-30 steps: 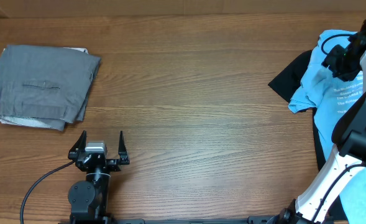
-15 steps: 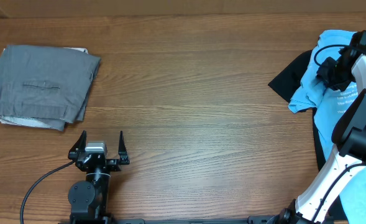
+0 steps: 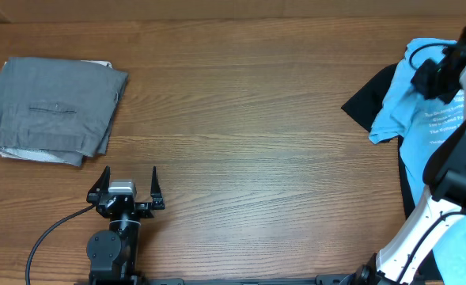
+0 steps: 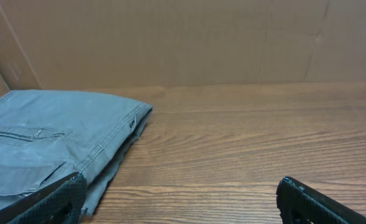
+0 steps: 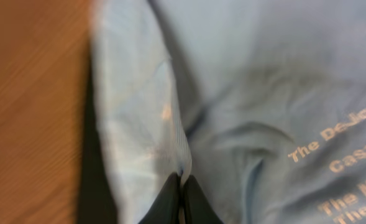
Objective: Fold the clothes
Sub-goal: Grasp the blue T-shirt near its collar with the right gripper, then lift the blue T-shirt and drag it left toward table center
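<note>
Right wrist: just closed right hand (image 5: 181, 188) fully onto a fold of light blue cotton T-shirt (image 5: 263, 87), ready for pulling out flat; left hand (image 3: 130, 174) wide open, empty.

Seen from my console: the light blue T-shirt (image 3: 403, 107) lies crumpled and unfolded at the far right edge of the wooden table (image 3: 256, 158). It rests partly over a black garment (image 3: 369, 99), small pale lettering (image 3: 446, 119) facing up, one ridge of cloth pinched in my right gripper (image 5: 181, 186).
</note>
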{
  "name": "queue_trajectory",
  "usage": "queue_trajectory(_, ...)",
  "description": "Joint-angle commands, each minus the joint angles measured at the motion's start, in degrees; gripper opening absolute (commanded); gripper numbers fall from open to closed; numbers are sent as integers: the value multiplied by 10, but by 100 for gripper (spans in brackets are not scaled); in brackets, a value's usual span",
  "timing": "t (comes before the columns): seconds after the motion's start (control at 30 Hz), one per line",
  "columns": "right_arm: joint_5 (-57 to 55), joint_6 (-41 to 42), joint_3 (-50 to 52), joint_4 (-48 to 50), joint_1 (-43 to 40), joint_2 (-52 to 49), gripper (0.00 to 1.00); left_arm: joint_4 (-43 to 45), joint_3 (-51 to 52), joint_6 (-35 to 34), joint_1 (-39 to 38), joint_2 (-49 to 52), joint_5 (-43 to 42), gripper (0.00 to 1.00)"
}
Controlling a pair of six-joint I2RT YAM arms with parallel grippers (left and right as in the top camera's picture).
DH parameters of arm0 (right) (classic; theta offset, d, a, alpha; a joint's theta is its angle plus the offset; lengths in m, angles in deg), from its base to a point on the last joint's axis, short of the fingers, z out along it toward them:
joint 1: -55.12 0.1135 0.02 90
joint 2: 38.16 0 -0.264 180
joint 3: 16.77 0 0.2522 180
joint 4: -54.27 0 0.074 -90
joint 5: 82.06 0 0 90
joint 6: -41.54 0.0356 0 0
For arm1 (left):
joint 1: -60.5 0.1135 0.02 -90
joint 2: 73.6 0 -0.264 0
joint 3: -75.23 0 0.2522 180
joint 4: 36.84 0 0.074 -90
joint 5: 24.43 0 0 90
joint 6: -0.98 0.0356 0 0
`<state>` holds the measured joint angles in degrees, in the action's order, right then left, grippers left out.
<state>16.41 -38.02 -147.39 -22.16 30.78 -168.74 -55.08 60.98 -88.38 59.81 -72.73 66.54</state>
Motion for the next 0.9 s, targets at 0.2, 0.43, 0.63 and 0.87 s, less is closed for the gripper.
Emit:
queue_trajectory(0.2,130,0,-133,-94,0,127,4,2,2,11,-2,-5,5,100)
queue_trajectory(0.43,210,0,-172,-129,-1,198,4,2,2,11,-2,-5,5,100)
queue_trajectory(0.63,223,2,-223,-153,-1,257,4,2,2,11,-2,-5,5,100)
queue_trajectory(0.87,271,3,-347,-211,0,298,4,2,2,11,-2,-5,5,100)
